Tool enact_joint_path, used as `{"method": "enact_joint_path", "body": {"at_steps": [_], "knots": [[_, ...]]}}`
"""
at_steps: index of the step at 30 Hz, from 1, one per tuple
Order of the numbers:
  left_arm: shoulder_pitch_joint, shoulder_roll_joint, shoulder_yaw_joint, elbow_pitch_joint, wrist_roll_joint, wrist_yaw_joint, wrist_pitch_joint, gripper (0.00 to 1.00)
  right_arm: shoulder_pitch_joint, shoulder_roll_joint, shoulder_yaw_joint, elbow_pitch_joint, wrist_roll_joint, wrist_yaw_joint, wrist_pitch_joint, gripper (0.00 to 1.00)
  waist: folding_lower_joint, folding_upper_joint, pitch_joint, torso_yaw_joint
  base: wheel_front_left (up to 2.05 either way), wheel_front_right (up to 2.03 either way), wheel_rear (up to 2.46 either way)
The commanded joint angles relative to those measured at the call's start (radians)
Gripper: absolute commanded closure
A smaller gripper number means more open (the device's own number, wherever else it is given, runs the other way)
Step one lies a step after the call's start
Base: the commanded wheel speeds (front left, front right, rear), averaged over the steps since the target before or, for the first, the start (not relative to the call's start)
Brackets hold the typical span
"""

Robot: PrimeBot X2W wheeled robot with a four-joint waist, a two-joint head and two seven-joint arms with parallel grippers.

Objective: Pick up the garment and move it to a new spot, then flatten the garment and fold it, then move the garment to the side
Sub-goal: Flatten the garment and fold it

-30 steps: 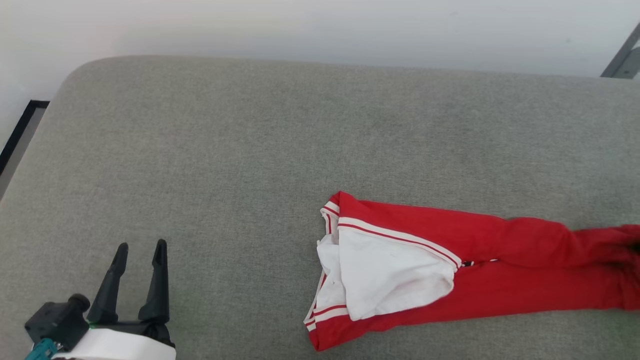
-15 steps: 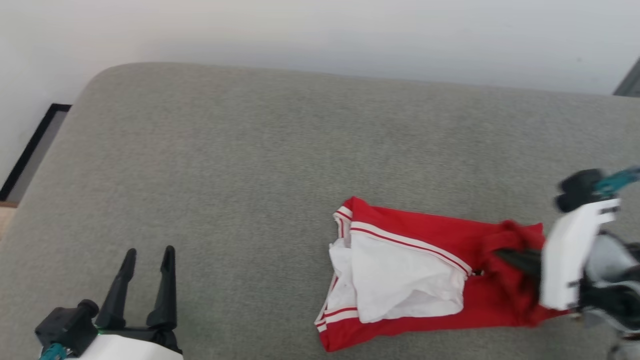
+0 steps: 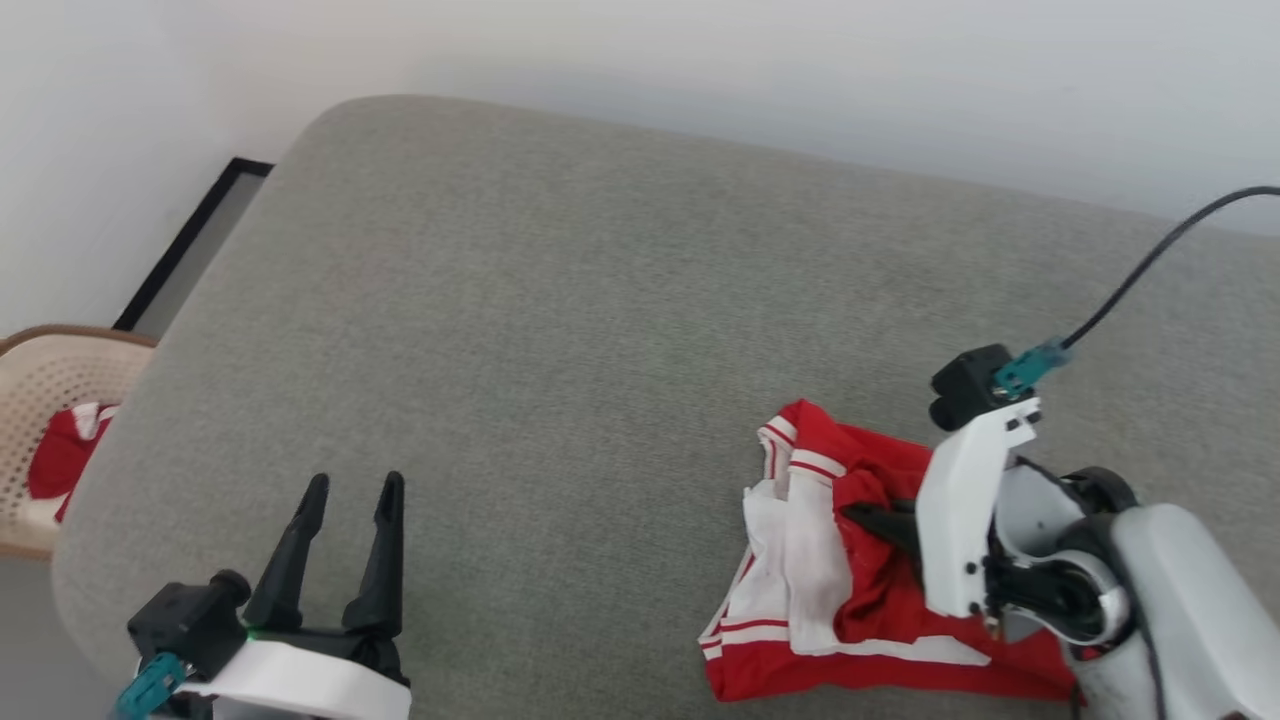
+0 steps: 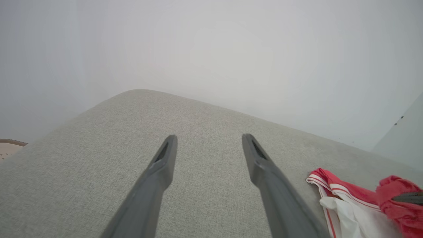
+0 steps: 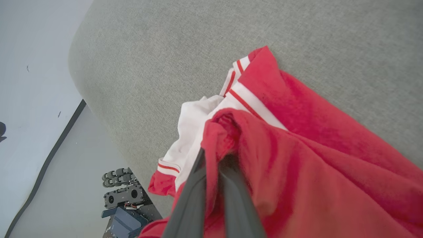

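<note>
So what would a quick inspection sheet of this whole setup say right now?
Surface: grey fabric cushion, mostly bare.
Job's things: red garment with white bands, lying bunched up on the cushion's near right part, white lining showing.
Clutter: beige perforated basket beside the cushion's left end, with a red-and-white cloth inside.
Hands: left hand open above bare cushion, holding nothing; right hand shut on a gathered fold of the garment.
Cables: black cable running from a teal plug on the right wrist, off the picture's right edge.
Surroundings: pale wall behind the cushion; dark strip along its foot at the left.
</note>
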Motion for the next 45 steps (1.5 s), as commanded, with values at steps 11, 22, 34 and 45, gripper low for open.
{"method": "enact_joint_path", "body": {"at_steps": [11,22,34,45], "knots": [[-0.024,-0.004,0.007,0.001,-0.022,-0.005,-0.005,0.0,-0.095,0.01,0.101,0.147,0.034,0.0,-0.121,0.0,0.0,-0.0001,0.004,0.01,0.0,0.0,0.0],[0.012,0.016,0.045,-0.019,-0.025,-0.005,-0.005,0.0,-0.096,-0.053,0.045,0.036,0.08,0.0,-0.212,0.0,0.0,-0.0001,-0.026,-0.094,0.0,0.0,0.0],[0.062,0.025,0.091,-0.043,0.007,-0.006,-0.005,0.0,0.05,-0.105,-0.125,-0.083,-0.01,0.0,-0.473,0.0,0.0,-0.0001,-0.076,-0.209,0.0,0.0,0.0],[0.134,0.03,0.129,-0.065,0.051,-0.005,-0.005,0.0,0.25,-0.101,-0.22,-0.082,-0.189,0.0,-0.831,0.0,0.0,-0.0001,-0.136,-0.291,0.0,0.0,0.0]]}}
